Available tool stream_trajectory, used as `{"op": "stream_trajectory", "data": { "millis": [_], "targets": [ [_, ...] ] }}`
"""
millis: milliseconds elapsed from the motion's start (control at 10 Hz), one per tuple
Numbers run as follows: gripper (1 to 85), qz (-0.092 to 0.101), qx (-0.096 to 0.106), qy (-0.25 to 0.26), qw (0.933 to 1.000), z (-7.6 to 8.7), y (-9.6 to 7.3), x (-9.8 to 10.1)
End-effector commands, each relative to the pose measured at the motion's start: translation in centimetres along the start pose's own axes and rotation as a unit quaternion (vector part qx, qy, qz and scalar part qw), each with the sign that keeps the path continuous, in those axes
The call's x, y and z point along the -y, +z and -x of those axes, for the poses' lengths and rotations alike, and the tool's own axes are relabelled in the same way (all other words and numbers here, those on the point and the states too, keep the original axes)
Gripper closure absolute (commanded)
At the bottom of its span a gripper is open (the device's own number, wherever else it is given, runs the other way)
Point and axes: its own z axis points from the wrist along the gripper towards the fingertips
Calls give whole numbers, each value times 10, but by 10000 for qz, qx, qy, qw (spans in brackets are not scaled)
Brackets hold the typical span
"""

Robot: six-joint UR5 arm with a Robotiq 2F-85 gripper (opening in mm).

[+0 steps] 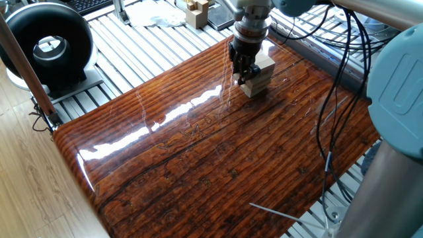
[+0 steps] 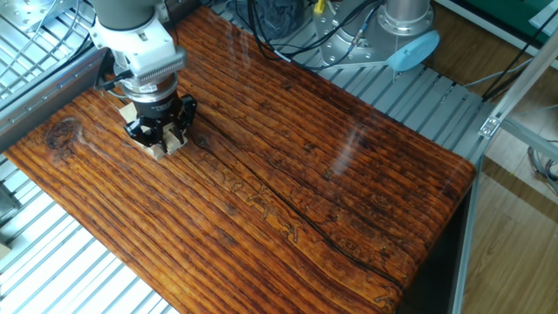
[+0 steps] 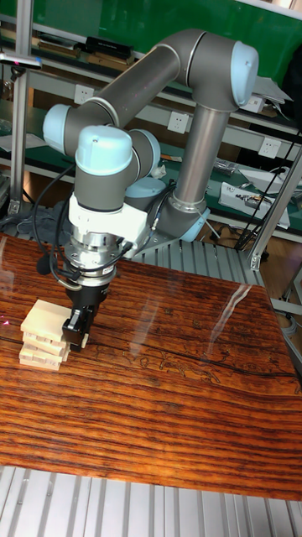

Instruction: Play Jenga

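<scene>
The Jenga tower (image 3: 44,337) is a short stack of pale wooden blocks in crosswise layers on the dark wooden table (image 1: 218,152). It stands near the table's far corner, and it also shows as the tower (image 1: 262,74) and the tower (image 2: 164,146). My gripper (image 2: 160,129) points straight down onto it, with its black fingers (image 3: 77,323) at the stack's level, against one end. The gripper (image 1: 243,70) hides part of the stack. Whether the fingers press on a block does not show.
A cluster of pale wooden pieces (image 1: 197,11) lies off the table on the metal slats. A black round device (image 1: 47,45) sits at the left. Cables (image 1: 334,99) hang by the table's edge. The robot base (image 2: 408,26) stands behind the table.
</scene>
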Motion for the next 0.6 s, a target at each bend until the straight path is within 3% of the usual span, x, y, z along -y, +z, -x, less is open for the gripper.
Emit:
{"op": "stream_trajectory", "data": {
  "millis": [0, 500],
  "targets": [
    [490, 3, 35, 55, 10000, 2, -1, 0],
    [497, 23, 22, 78, 10000, 2, -2, -1]
  ]
}}
